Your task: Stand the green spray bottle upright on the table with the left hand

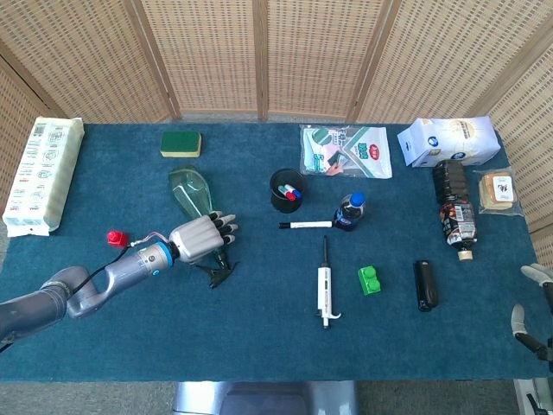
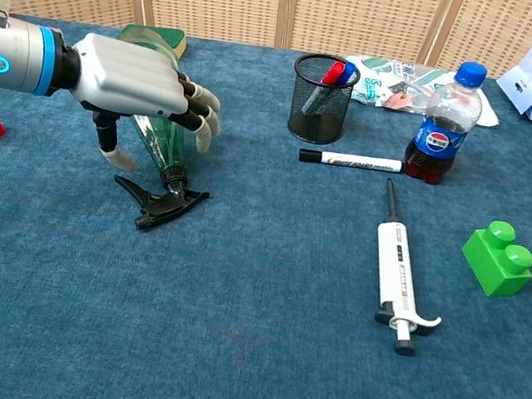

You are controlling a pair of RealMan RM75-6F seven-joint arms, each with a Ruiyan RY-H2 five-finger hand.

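Note:
The green spray bottle (image 1: 192,192) lies on its side on the blue table cloth (image 1: 259,337), black trigger head (image 2: 159,205) pointing toward me. My left hand (image 1: 200,238) is draped over its neck end; in the chest view the left hand (image 2: 137,88) has its fingers curled down on the right side of the bottle (image 2: 157,140) and its thumb hanging on the left. The bottle's base shows beyond the hand. My right hand (image 1: 531,316) sits at the table's near right corner, fingers apart and holding nothing.
A red block (image 1: 117,238) lies left of the hand. To the right are a mesh pen cup (image 1: 287,190), a marker (image 1: 304,225), a cola bottle (image 1: 350,210), a pipette (image 1: 326,290) and a green brick (image 1: 370,280). A sponge (image 1: 181,143) lies behind.

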